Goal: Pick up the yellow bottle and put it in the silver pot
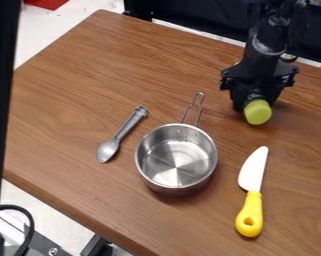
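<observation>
gripper (257, 99) at bottle (258, 112), near table (76, 105) far edge; you can't tell opening or hold. confirm grip before lifting over pot (176, 159).

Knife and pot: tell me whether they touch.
Apart. The camera view shows a strip of bare wood between the pot and the knife, blade and handle alike.

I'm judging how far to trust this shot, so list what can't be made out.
Camera view:
- Bottle: most of its body, hidden by the gripper.
- Silver pot: its underside, hidden by its own walls.
- Red object: its full shape, cut off by the top edge.
</observation>
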Robot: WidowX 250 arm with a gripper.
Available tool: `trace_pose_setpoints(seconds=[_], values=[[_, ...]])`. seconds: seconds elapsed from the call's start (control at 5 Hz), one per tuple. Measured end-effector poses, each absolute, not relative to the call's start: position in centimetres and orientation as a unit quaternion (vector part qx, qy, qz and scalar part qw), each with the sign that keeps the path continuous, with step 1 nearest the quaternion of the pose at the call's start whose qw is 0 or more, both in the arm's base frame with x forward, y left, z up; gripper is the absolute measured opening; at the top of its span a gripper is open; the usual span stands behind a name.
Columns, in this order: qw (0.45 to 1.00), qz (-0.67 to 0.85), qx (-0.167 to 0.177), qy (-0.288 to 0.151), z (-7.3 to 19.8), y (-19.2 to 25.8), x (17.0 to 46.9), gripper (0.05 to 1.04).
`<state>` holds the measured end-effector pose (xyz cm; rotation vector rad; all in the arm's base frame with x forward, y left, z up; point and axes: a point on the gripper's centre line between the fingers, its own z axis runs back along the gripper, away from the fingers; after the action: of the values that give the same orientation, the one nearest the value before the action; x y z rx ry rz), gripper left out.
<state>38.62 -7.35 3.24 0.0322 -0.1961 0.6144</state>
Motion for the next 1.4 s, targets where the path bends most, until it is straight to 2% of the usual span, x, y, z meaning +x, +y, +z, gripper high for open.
trace_pose_setpoints(seconds=[0.2,0.4,0.6,0.8,1.0,1.4], values=[[0.958,0.262,-0.015,-0.116,6.2,-7.5,38.1,0.631],[0.966,0.233,-0.025,-0.107,7.3,-7.0,36.5,0.631],[0.979,0.175,-0.036,-0.094,8.9,-6.0,33.5,0.631],[0.988,0.117,-0.034,-0.096,8.8,-4.0,31.4,0.631],[0.992,0.063,-0.046,-0.102,8.5,-2.5,29.8,0.631],[0.993,0.019,-0.044,-0.11,6.7,-0.1,28.4,0.631]])
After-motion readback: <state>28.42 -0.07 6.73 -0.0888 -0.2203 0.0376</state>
